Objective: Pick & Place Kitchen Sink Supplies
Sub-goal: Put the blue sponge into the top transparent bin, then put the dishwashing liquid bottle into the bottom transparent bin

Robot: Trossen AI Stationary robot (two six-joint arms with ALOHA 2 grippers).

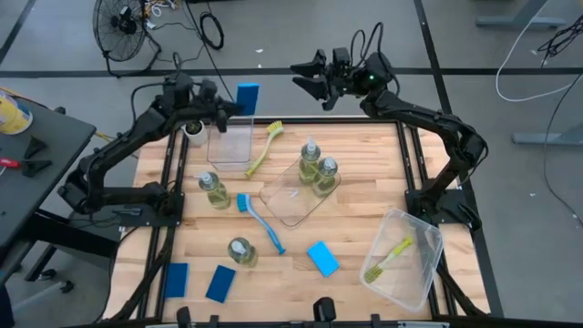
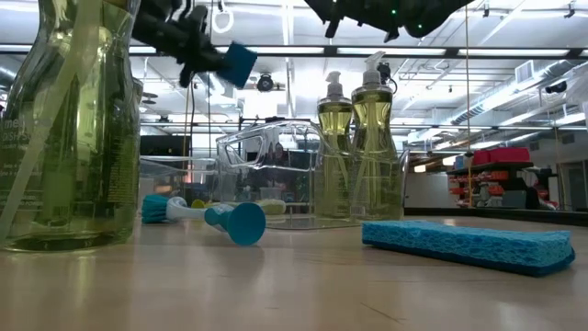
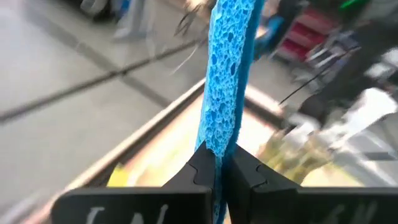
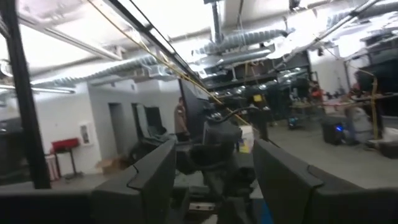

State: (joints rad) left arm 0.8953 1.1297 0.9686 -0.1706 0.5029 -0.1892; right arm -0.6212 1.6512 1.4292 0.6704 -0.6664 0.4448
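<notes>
Left gripper (image 3: 216,163) fingers pinch a blue sponge (image 1: 247,97) edge-on, raised above the clear bin (image 1: 230,144), probably for release there. Right gripper (image 1: 314,80) waits high, fingers spread, empty.

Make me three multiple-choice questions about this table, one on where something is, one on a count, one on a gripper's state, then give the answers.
1. Where does the yellow-green brush at the right lie?
A. In the clear bin
B. On the clear flat tray
C. On the bare table

2. How many blue sponges lie flat on the table?
A. One
B. Three
C. Five

3. What is the left gripper doing?
A. Hanging open
B. Shut on a blue sponge
C. Shut on a bottle

Answers:
1. A, the brush lies inside the bin's walls.
2. B, two lie at the near left, one nearer the middle.
3. B, the left wrist view shows the fingers pinching the sponge's edge.
</notes>
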